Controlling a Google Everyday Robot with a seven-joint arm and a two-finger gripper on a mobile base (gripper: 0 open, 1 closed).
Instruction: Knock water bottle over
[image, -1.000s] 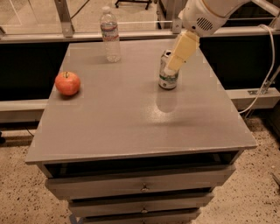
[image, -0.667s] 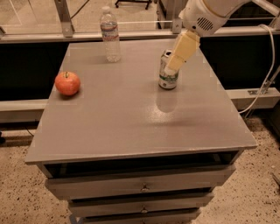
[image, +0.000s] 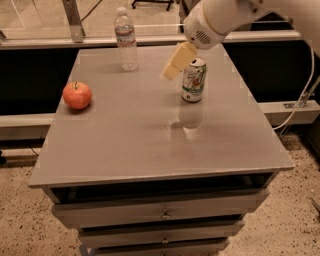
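Note:
The water bottle (image: 126, 39) stands upright near the back edge of the grey tabletop (image: 125, 135). It is clear and ribbed, with a white cap and a white-and-red label. My gripper (image: 172, 69) hangs from the white arm at the upper right. Its cream fingers (image: 178, 60) point down and to the left. It is above the table, to the right of the bottle and just left of the green-and-white soda can (image: 194, 79). It touches neither.
A red apple (image: 77, 95) sits near the table's left edge. The table has drawers (image: 160, 212) below its front edge. A white cable (image: 300, 100) runs down at the right. A low ledge runs behind the table.
The gripper has swung left, from over the soda can to its left side, toward the bottle. The bottle, can and apple have not moved.

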